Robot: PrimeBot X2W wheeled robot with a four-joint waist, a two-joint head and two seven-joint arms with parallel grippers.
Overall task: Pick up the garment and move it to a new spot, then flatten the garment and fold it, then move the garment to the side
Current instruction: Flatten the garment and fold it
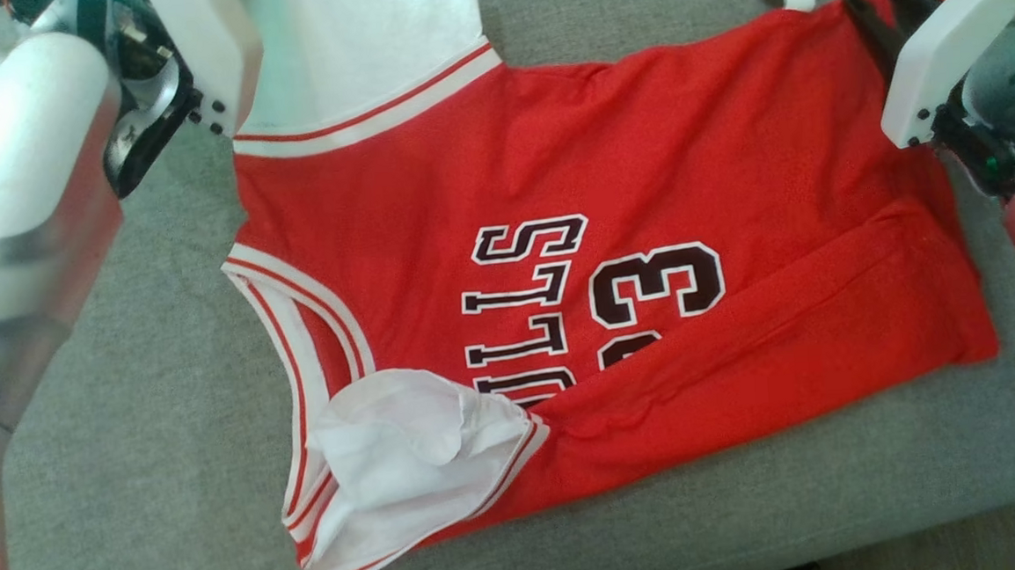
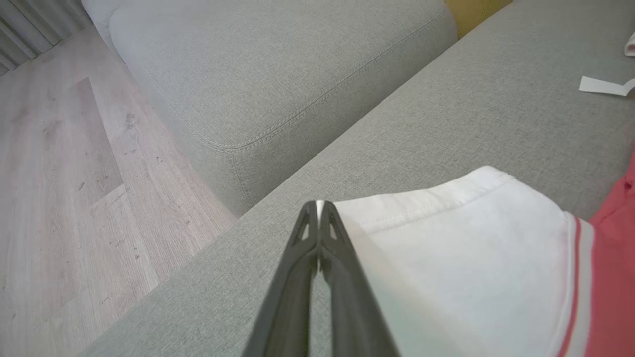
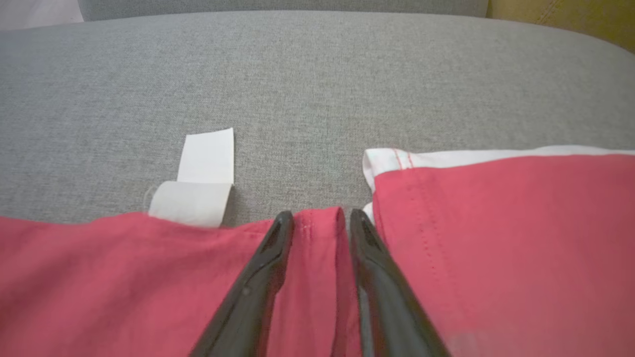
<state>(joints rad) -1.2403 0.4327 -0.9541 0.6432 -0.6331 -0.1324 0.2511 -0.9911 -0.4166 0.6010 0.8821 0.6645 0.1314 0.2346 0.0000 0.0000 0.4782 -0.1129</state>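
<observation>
1. Left gripper (image 2: 317, 206) is clenched, with its tips together on the corner of the white sleeve (image 2: 471, 258). A sliver of white shows between the tips, and the rest of the sleeve spreads to the right of the fingers.
2. Right gripper (image 3: 317, 223) has its jaws part-way apart, astride a raised red fold at the hem edge. Cannot tell if it is clamped yet.
3. Garment (image 1: 611, 252) lies mostly flat on the sofa cushion (image 3: 317, 74). Its long axis runs gripper to gripper, sleeve end at the left tool and hem end at the right. The body lies behind both sets of fingertips.
4. Judgement: both arms sit at the far edge, so the next pull or fold likely needs them in step. The right grip looks like the weak point.
5. A white strip (image 3: 198, 183) lies just ahead-left of the right fingertips, touching the red edge.
6. A white-edged red panel (image 3: 496, 248) sits just right of the right fingers. Unclear if it is the same garment.
7. Bare floor (image 2: 59, 198) lies left of the left fingers. Nothing seems to block.
</observation>
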